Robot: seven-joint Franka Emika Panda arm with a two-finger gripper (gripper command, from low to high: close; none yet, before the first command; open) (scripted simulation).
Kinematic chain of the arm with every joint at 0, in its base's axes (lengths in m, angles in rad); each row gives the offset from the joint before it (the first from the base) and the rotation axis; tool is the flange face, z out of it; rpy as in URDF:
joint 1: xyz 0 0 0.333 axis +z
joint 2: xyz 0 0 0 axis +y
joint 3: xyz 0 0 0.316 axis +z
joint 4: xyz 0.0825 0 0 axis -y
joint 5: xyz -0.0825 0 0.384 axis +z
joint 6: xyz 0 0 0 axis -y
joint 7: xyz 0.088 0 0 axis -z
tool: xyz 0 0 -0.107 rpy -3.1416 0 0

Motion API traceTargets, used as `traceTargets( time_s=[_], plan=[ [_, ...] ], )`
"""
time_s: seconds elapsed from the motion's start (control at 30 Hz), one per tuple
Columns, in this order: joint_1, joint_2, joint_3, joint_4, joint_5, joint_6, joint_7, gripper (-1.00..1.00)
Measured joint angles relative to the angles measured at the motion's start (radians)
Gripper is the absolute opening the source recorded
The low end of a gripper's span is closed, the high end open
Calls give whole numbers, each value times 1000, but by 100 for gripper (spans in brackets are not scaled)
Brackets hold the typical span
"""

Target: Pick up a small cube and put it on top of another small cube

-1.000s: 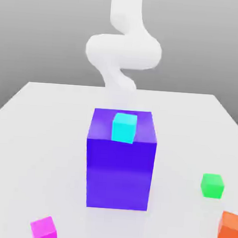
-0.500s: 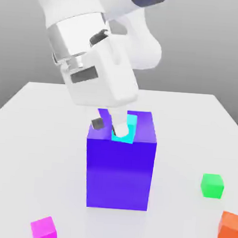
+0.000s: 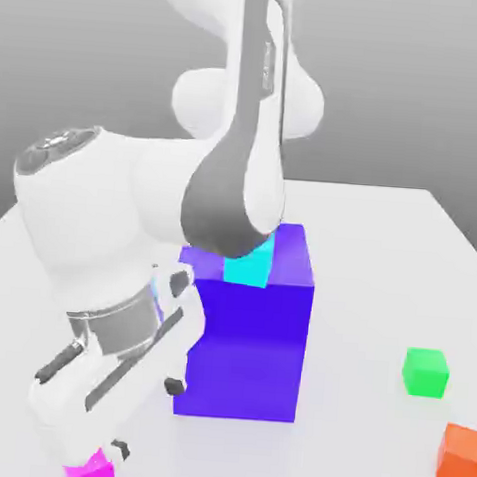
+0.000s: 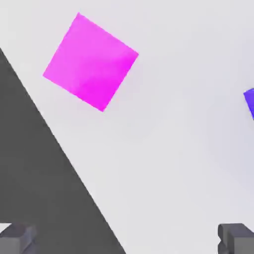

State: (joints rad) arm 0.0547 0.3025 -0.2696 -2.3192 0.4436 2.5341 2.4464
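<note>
Gripper [image 4: 126, 238] spread wide, nothing between its fingertips [image 4: 17, 237], pointed down over the white table [image 3: 379, 292] at the near corner on the exterior view's left; small magenta cube [image 4: 91, 61] lying flat on the table below the hand, apart from both fingers, close to the table's edge, half hidden under the hand in the exterior view [image 3: 91, 468]; big blue-violet block [image 3: 245, 343] standing mid-table, cyan cube [image 3: 249, 266] on its top; small green cube [image 3: 426, 372] resting well apart on the exterior view's right, orange cube [image 3: 460, 454] near it, closer to the front edge.
</note>
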Motion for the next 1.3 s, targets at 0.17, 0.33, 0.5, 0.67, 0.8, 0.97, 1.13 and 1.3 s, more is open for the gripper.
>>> traceTargets(
  time_s=[0.17,0.33,0.5,0.67,0.8,0.97,1.13,1.3],
  plan=[
    [87,52,-129,-18,-87,93,324,0],
    [50,197,-80,15,-6,211,333,0],
    [35,220,-62,21,10,230,322,-100],
    [66,163,-102,5,-36,192,358,-100],
    [60,82,-104,1,-50,90,313,-100],
    [-64,104,60,75,126,-73,-21,-100],
    [-73,81,167,94,178,-201,-212,-100],
    [-39,17,253,92,172,-302,-347,-100]
  ],
)
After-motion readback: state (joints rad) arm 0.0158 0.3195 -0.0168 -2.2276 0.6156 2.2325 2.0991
